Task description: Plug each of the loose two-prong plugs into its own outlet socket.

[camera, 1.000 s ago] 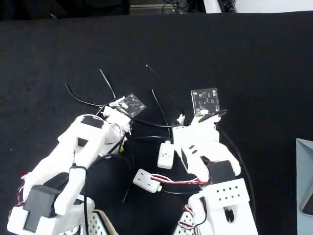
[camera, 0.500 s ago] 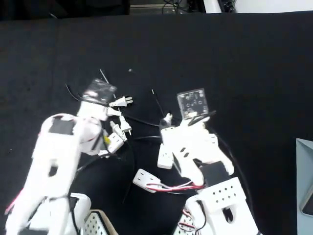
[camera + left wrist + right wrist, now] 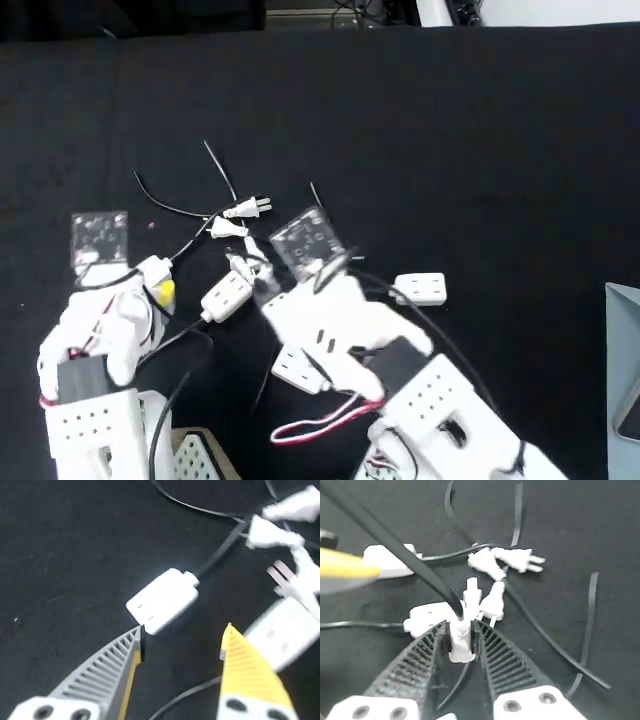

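Right wrist view first: the right pincer (image 3: pixel 460 627) is clamped on a small white plug (image 3: pixel 460 647), both ribbed black fingers pressed to its sides. The plug's long axis runs in line with the fingers, its cord end aimed away from the wrist, with a flat white socket (image 3: pixel 427 615) lying just ahead on the black bench (image 3: pixel 480 130). A black cord (image 3: pixel 395 545) climbs away from the plug's top. Beyond it lie three loose plugs, white and stubby. The far one (image 3: pixel 520 559) lies flat with its two prongs clearly showing, a second (image 3: pixel 485 562) sits just beside it, and a third (image 3: pixel 495 602) lies close to the held plug. Over on the other side, the left pincer (image 3: pixel 184 629) stands apart, one grey finger and one yellow, gripping nothing. Just past the grey tip lies another white socket block (image 3: pixel 162 600), an oblong with rounded corners and narrow slots on its near end. It lies slantwise to the pincer, and its black lead (image 3: pixel 220 555) leaves the far end. From the high view, one more socket (image 3: pixel 420 288) lies well off beside the right arm, long axis across the bench, and another (image 3: pixel 298 368) pokes out from under that arm.
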Motion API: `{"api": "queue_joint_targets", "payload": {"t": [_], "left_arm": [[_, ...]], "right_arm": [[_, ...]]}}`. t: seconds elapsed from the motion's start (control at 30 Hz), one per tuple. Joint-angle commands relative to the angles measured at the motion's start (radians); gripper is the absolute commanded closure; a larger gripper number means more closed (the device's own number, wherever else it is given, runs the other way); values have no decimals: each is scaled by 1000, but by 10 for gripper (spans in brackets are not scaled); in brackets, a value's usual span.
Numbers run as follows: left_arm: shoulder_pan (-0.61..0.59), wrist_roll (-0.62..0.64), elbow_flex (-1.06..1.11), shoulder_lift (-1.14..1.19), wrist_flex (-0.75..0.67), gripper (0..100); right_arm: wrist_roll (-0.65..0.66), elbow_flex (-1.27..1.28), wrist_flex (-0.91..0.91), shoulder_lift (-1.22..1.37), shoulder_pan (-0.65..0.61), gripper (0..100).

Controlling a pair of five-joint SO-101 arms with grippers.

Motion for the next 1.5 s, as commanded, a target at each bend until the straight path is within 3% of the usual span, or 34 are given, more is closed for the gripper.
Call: {"api": "queue_joint_targets", "payload": {"t": [0.0,0.17,0.4,0.57,0.83,1.47], "left_arm": [[-41,21,42,-98,-37,747],[-85,21,91,-160,-35,747],[-84,21,101,-161,-35,747],[-82,21,111,-164,-40,747],[-82,21,114,-164,-38,747],[-82,21,116,-164,-35,747]], "right_arm": [[9,-38,-124,130,-29,986],[14,-91,-261,355,-29,986],[8,-231,-279,585,-29,986],[8,-268,-284,628,-29,986],[6,-168,-477,630,-29,986],[-20,-179,-485,762,-31,987]]}}
